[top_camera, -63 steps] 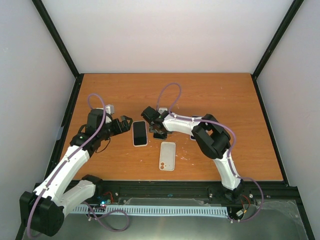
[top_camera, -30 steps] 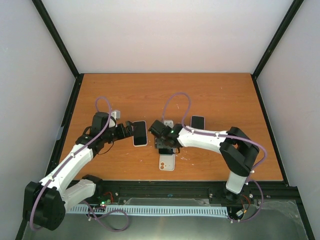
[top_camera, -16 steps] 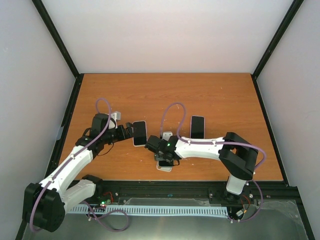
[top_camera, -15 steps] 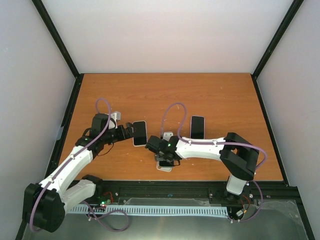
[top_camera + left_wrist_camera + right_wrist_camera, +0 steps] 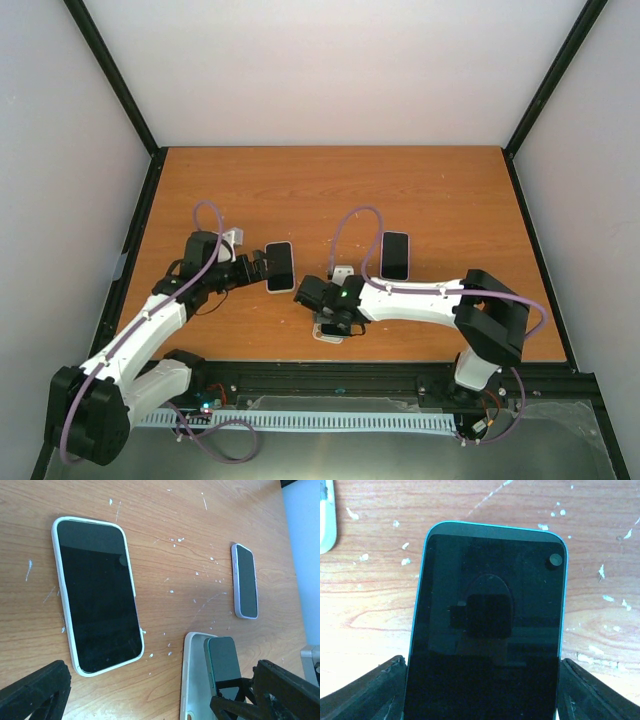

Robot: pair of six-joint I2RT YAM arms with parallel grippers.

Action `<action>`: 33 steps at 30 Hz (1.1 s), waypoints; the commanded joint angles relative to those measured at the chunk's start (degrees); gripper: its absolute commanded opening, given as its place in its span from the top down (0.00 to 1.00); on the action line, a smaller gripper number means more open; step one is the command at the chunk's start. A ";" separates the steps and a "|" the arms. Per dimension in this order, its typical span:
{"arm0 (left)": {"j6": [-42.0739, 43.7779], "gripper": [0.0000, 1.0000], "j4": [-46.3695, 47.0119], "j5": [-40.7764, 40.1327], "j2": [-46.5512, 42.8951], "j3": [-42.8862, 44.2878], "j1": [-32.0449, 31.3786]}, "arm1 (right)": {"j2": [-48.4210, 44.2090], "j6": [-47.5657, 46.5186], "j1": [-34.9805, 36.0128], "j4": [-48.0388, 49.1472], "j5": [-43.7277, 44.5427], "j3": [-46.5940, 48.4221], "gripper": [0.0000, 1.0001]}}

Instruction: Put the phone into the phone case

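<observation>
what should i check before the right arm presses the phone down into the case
1. Grip: ok, the right gripper is shut on the teal phone.
2. Phone over the white case: ok.
3. Phone seated: not ok, it is held above the case, not yet in it.
4. Edges lined up with the case rim: cannot tell.
5. Left gripper out of the way: ok, open and holding nothing.

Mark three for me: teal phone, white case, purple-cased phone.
teal phone [image 5: 487, 620], right wrist view, middle of its dark screen.
white case [image 5: 194, 680], left wrist view, bare inner floor left of the teal phone.
purple-cased phone [image 5: 245, 580], left wrist view, middle of its screen.
</observation>
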 commanded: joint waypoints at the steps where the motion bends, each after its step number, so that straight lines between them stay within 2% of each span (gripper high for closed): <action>1: -0.51 0.00 1.90 1.83 0.27 -0.17 0.39 | -0.02 3.21 1.11 0.09 0.26 -0.45 0.37; 13: -0.76 0.01 1.07 2.53 1.33 -0.03 0.39 | 3.51 3.56 0.89 0.98 0.60 0.32 0.36; 19: -2.43 0.02 3.47 3.44 1.47 -2.25 0.39 | 4.21 2.26 -0.37 2.52 1.12 -0.15 0.36; 30: -2.20 0.06 5.00 5.65 5.16 -2.16 0.30 | 3.34 -1.28 -4.75 2.31 0.66 -1.43 0.36; 33: -2.29 0.11 5.75 6.56 5.67 -2.26 0.30 | 2.95 -1.19 -5.04 2.48 -0.16 -1.12 0.36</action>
